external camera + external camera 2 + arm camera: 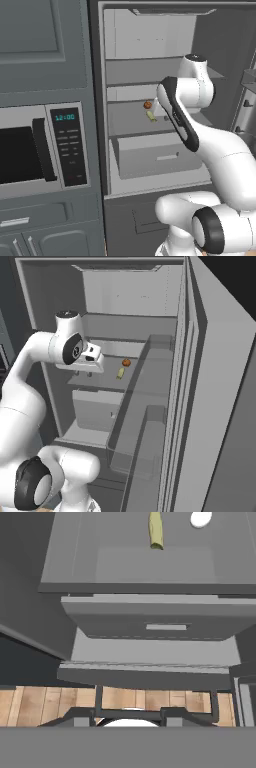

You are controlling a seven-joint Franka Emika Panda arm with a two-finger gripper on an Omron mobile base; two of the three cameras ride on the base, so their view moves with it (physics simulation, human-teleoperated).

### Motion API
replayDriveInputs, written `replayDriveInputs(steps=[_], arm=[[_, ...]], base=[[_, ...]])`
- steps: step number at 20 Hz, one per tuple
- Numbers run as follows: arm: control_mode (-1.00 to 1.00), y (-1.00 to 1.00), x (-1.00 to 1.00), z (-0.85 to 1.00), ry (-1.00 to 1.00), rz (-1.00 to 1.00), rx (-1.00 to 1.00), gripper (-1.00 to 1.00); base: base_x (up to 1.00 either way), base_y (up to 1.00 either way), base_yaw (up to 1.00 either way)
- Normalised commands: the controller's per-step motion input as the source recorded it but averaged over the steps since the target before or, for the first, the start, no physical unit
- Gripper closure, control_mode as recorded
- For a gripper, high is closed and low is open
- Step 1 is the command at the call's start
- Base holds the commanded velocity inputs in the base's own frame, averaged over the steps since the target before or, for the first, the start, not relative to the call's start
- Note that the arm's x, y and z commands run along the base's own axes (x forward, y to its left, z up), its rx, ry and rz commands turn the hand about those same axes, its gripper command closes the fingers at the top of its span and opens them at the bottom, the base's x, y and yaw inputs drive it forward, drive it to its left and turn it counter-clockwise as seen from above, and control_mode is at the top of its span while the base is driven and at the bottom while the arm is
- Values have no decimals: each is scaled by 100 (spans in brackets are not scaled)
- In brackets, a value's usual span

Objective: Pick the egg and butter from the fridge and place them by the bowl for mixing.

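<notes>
Hand view looks down on the open fridge (60, 557): the butter (156, 532) and the egg (201, 518) lie on the grey shelf (100, 562) above the drawer (155, 619). Nothing shows between the claw (131, 716) tips; whether the jaws are narrow or wide cannot be told. Current step: the first pick. Next move, by judgement: reach further in and lower onto one item.

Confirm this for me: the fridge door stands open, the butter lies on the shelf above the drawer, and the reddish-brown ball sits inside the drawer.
Not quite. The reddish-brown ball sits on the shelf just behind the butter, not in the drawer, as the left base view shows. The rest holds: the fridge is open and the butter lies on the shelf above the drawer.
</notes>
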Motion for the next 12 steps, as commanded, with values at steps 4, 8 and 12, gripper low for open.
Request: replayDriveInputs(steps=[4,8,12], arm=[[-100,2,-1,-18,-3,-3,0,-100],[-100,-9,24,-70,-19,0,-6,-100],[-100,-18,34,-39,-29,0,-7,-100]], base=[[0,0,0],[0,0,0],[0,0,0]])
